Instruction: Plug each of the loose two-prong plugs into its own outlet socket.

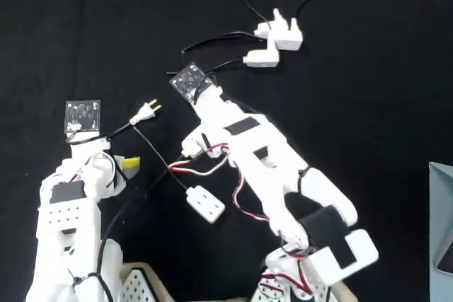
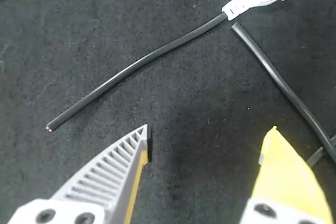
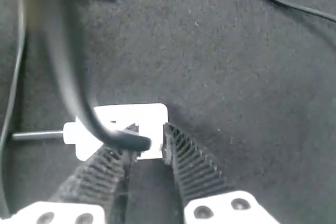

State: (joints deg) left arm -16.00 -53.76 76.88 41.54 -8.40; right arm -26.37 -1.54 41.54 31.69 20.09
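The left gripper (image 2: 209,136) is spread wide over bare black cloth (image 2: 79,24) and holds nothing. It sits just short of the cut end of the plug lead (image 2: 131,66). The right gripper (image 3: 150,136) is pinched on a black cable (image 3: 79,93), with its tips against a white block (image 3: 152,114). The two-prong plug (image 1: 145,112) lies flat between the arms on a diagonal axis, prongs pointing far-right. An outlet socket (image 1: 205,203) lies nearer.
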